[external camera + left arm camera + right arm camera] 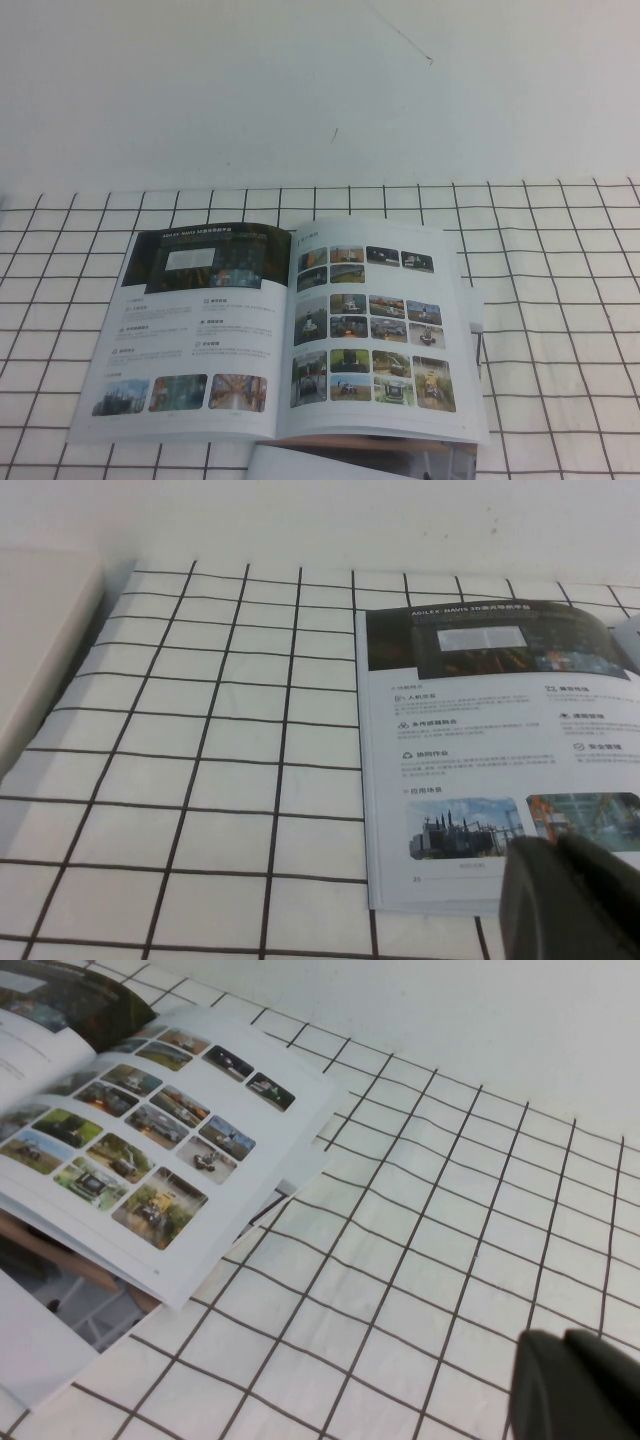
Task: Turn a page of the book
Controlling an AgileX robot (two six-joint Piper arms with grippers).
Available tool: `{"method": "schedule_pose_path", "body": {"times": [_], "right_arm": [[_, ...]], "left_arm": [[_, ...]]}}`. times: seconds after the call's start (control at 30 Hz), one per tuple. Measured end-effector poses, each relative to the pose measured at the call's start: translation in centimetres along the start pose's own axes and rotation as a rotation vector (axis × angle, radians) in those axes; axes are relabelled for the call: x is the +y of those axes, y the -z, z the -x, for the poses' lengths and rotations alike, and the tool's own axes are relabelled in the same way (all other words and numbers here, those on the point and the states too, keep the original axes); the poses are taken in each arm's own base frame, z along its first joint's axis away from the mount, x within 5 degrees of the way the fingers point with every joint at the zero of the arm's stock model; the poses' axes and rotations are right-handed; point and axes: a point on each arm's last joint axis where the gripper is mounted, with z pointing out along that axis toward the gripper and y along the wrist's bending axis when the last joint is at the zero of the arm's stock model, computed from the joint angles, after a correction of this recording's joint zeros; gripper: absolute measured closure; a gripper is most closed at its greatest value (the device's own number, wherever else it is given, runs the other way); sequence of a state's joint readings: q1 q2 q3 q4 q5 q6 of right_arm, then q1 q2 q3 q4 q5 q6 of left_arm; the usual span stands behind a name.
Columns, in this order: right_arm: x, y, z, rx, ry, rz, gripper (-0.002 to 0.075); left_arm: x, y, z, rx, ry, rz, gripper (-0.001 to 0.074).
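Note:
The book (372, 330) lies open and flat on the gridded cloth. The page (190, 330) is its left leaf, showing a dark banner on top and small photos below. The right leaf shows a grid of many colour photos. My left gripper (557, 852) is shut and empty, hovering short of the page's (480, 730) near edge. My right gripper (563, 1340) is shut and empty over bare cloth, well to the right of the book (170, 1130). Neither gripper shows in the high view.
The white black-gridded cloth (560, 300) covers the table up to a white wall (300, 90) behind. More loose leaves (350, 462) stick out under the book's front edge. A pale flat slab (40, 630) lies past the cloth's left edge.

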State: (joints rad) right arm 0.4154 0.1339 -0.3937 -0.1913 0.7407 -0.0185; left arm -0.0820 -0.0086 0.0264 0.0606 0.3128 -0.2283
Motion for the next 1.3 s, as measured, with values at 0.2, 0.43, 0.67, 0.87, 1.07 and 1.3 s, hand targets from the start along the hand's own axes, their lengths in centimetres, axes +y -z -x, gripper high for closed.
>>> {"method": "schedule_pose_path", "body": {"times": [0.2, 0.43, 0.67, 0.87, 1.07, 1.3], "right_arm": [[0.0, 0.0, 0.0, 0.0, 0.0, 0.0, 0.0725], [0.0, 0.0, 0.0, 0.0, 0.0, 0.0, 0.0725], [0.0, 0.0, 0.0, 0.0, 0.0, 0.0, 0.0725], [0.0, 0.0, 0.0, 0.0, 0.0, 0.0, 0.0725], [0.0, 0.0, 0.0, 0.0, 0.0, 0.0, 0.0725], [0.08, -0.29, -0.24, -0.012, -0.001, -0.003, 0.0725]], "left_arm": [[0.0, 0.0, -0.02, 0.002, -0.039, 0.0, 0.0737], [-0.2, 0.02, -0.08, 0.012, 0.009, -0.021, 0.0737], [-0.33, 0.03, -0.13, 0.02, 0.048, -0.035, 0.0737], [-0.36, 0.05, -0.09, 0.02, 0.054, -0.037, 0.0737], [-0.36, 0.05, -0.1, 0.021, 0.054, -0.037, 0.0737], [-0.36, 0.05, -0.1, 0.021, 0.054, -0.037, 0.0737]]}}
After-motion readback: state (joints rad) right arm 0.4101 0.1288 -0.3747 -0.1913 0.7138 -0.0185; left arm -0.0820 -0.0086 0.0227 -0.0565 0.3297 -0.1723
